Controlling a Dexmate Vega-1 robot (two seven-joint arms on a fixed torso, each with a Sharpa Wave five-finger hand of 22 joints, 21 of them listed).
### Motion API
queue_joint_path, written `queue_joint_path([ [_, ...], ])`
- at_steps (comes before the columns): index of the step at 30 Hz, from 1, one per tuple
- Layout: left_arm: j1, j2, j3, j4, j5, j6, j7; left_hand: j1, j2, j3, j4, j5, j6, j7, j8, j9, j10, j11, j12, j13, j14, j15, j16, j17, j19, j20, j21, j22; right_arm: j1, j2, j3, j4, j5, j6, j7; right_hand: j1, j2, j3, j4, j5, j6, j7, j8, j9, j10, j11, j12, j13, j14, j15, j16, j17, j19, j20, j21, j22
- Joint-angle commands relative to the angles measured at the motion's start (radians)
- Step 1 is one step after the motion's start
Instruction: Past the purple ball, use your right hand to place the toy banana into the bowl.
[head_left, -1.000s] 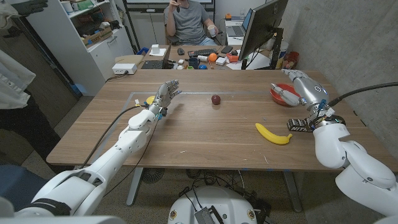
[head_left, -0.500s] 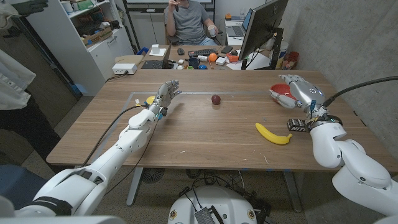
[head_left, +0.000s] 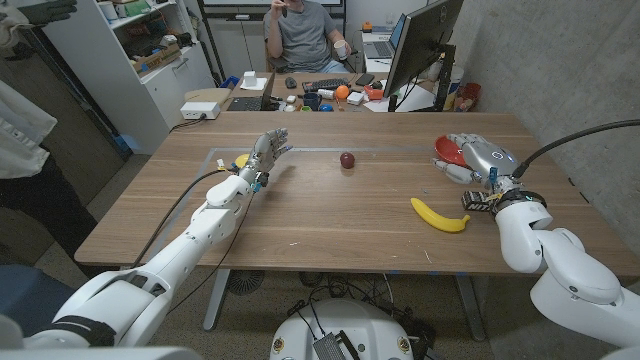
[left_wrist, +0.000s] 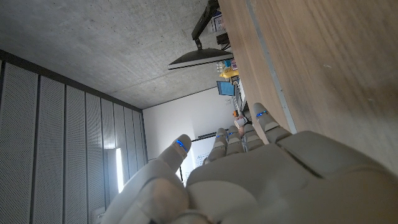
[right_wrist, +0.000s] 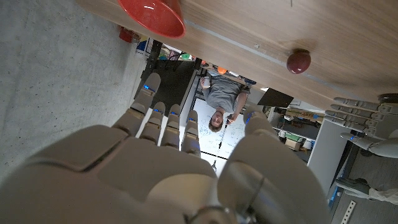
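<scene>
The yellow toy banana (head_left: 438, 216) lies on the wooden table (head_left: 330, 215) near the front right. Just beyond it hovers my right hand (head_left: 480, 158), fingers spread and holding nothing, partly covering the red bowl (head_left: 447, 148) at the far right. The right wrist view looks past the hand (right_wrist: 168, 162) to the bowl (right_wrist: 152, 15) and the dark purple ball (right_wrist: 298, 61). That ball (head_left: 347, 160) sits at the table's middle back. My left hand (head_left: 266, 152) points level over the table with fingers apart, left of the ball and holding nothing. It also shows in its own wrist view (left_wrist: 249, 174).
A small yellow object (head_left: 240, 160) lies just left of my left hand. A monitor (head_left: 420, 45) and a cluttered desk with a seated person (head_left: 305, 30) stand behind the table. A white shelf unit (head_left: 130, 60) and another person (head_left: 20, 120) are at the left.
My right hand has come down and nearer, from above the bowl toward the banana. The banana, ball and left hand have not moved.
</scene>
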Motion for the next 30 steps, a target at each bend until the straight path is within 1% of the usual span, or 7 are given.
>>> queue_joint_path([
  [1,0.01,0.004,-0.001,-0.014,0.0,0.007,0.006,-0.006,0.107,0.003,0.001,0.004,0.002,0.004,-0.002,0.004,0.004,0.003,0.0,0.003,-0.002,0.002,0.001,0.001,0.005,0.009,-0.003,0.005,0.056,-0.056,-0.099,-0.005,0.004,-0.108,0.022,0.012,0.0,0.0,-0.006,-0.006,0.01,-0.002,-0.002,0.004,0.005,0.0,0.0,0.005,0.011,-0.003,0.001,0.003,0.007,0.009,-0.005,0.004],
  [7,0.009,0.004,-0.001,-0.01,-0.003,0.01,0.005,-0.006,0.107,0.003,0.001,0.004,0.002,0.003,-0.002,0.004,0.004,0.003,-0.001,0.003,-0.002,0.002,0.001,0.001,0.005,0.009,-0.004,0.005,0.087,-0.072,-0.144,-0.008,0.032,-0.142,0.03,0.016,0.0,0.0,-0.009,-0.008,0.021,-0.003,0.002,0.004,0.019,0.002,0.005,0.005,0.023,-0.009,0.006,0.004,0.009,0.011,-0.01,0.004],
  [10,0.007,0.003,0.0,-0.004,-0.002,0.009,0.003,-0.006,0.107,0.003,0.001,0.004,0.002,0.004,-0.002,0.004,0.003,0.003,-0.001,0.003,-0.002,0.002,0.001,0.001,0.005,0.009,-0.005,0.005,0.117,-0.084,-0.19,-0.008,0.025,-0.171,0.046,0.02,0.0,0.001,-0.012,-0.008,0.026,-0.003,0.004,0.004,0.027,0.003,0.008,0.005,0.035,-0.017,0.01,0.005,0.015,0.014,-0.013,0.004],
  [16,-0.002,-0.002,0.001,0.011,-0.003,0.005,-0.007,-0.006,0.107,0.002,0.001,0.004,0.002,0.004,-0.002,0.004,0.004,0.004,-0.001,0.003,-0.002,0.002,0.0,0.001,0.005,0.009,-0.006,0.005,0.159,-0.104,-0.24,-0.011,0.047,-0.196,0.063,0.028,-0.002,0.002,-0.017,-0.009,0.027,-0.002,0.003,0.004,0.031,0.001,0.009,0.005,0.043,-0.019,0.012,0.005,0.022,0.015,-0.014,0.004],
  [20,-0.007,-0.007,0.003,0.024,-0.002,0.002,-0.01,-0.007,0.107,0.002,0.001,0.004,0.002,0.004,-0.002,0.004,0.003,0.004,-0.001,0.003,-0.002,0.002,0.0,0.001,0.006,0.009,-0.006,0.005,0.194,-0.109,-0.29,-0.011,0.04,-0.222,0.073,0.036,-0.007,0.002,-0.023,-0.009,0.025,-0.001,0.001,0.004,0.032,0.001,0.008,0.006,0.052,-0.019,0.014,0.004,0.027,0.014,-0.017,0.004],
  [26,-0.01,-0.008,0.003,0.032,-0.003,0.0,-0.015,-0.007,0.106,0.002,0.001,0.004,0.001,0.004,-0.002,0.004,0.003,0.004,-0.001,0.004,-0.002,0.002,0.0,0.001,0.006,0.009,-0.007,0.006,0.215,-0.118,-0.316,-0.014,0.06,-0.234,0.061,0.046,-0.012,0.001,-0.03,-0.009,0.023,0.0,0.0,0.004,0.035,-0.001,0.009,0.006,0.059,-0.019,0.015,0.004,0.035,0.015,-0.02,0.004],
  [30,-0.01,-0.008,0.002,0.032,-0.003,0.0,-0.014,-0.007,0.107,0.002,0.001,0.004,0.001,0.004,-0.002,0.004,0.003,0.005,-0.001,0.004,-0.002,0.002,0.0,0.001,0.006,0.009,-0.008,0.006,0.245,-0.12,-0.355,-0.012,0.053,-0.245,0.071,0.051,-0.017,0.0,-0.033,-0.009,0.023,0.0,0.0,0.004,0.036,-0.002,0.009,0.006,0.061,-0.019,0.014,0.004,0.039,0.012,-0.021,0.004],
])
